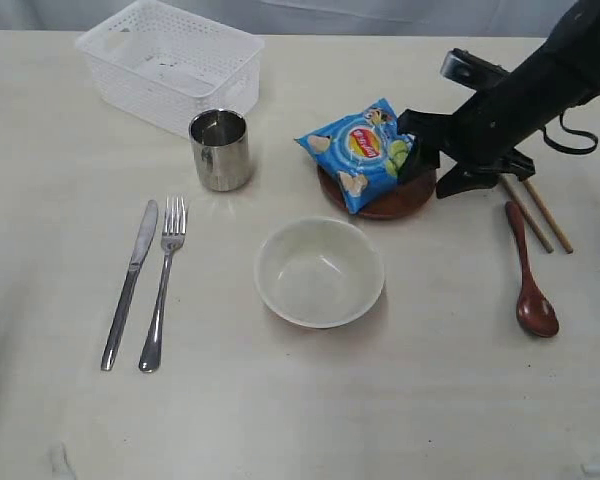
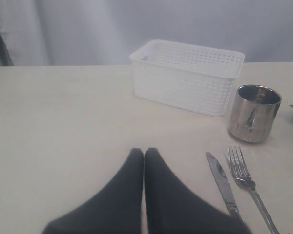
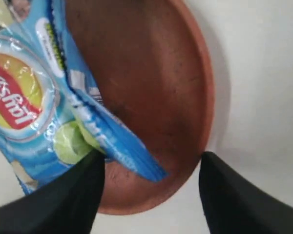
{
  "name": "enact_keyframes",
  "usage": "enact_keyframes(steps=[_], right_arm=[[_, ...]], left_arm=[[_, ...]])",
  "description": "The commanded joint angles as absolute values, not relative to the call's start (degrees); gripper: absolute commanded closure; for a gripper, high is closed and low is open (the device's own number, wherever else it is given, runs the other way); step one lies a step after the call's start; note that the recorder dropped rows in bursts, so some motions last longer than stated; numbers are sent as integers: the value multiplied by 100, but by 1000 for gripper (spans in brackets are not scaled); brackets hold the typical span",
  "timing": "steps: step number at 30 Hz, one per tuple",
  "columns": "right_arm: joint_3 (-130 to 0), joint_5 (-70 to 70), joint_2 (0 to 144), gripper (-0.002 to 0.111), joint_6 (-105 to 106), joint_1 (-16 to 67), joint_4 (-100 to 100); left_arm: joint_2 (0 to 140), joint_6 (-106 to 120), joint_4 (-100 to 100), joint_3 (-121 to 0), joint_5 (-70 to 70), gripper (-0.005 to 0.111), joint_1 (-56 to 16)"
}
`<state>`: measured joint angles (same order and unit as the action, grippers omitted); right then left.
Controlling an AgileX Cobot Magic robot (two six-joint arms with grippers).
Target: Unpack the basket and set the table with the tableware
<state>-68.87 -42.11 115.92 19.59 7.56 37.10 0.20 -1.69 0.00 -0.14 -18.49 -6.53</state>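
The white basket [image 1: 160, 95] [image 2: 180, 87] stands at the far left of the table [image 1: 430, 400]. Laid out on the table are the steel cup [image 1: 220, 150] [image 2: 254, 113], knife [image 1: 130, 285] [image 2: 222, 183], fork [image 1: 163, 285] [image 2: 244, 178], cream bowl [image 1: 320, 272], wooden spoon [image 1: 528, 275] and chopsticks [image 1: 535, 215]. A blue crisp bag [image 1: 365, 150] [image 3: 34, 97] lies on the reddish-brown plate [image 1: 400, 203] [image 3: 151, 73]. My right gripper [image 1: 430, 165] [image 3: 151, 163] is open at the plate's right rim, one finger beside the bag's corner. My left gripper [image 2: 144, 152] is shut and empty, well above the table.
The basket looks empty from the exterior view. The right arm [image 1: 540, 90] reaches in from the upper right, above the chopsticks. Bare tabletop lies along the front edge and at the far left.
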Motion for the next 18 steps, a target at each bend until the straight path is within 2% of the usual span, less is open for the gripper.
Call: enact_keyframes(steps=[1, 11, 18], right_arm=[[-6887, -4161, 11805, 54, 2462, 754, 4215], [-6975, -4403, 11416, 54, 2630, 741, 3886], [-6860, -5336, 10609, 54, 1039, 741, 1416]], left_arm=[[0, -170, 0, 0, -1832, 107, -640], [0, -170, 0, 0, -1832, 107, -640], [0, -170, 0, 0, -1832, 107, -640]])
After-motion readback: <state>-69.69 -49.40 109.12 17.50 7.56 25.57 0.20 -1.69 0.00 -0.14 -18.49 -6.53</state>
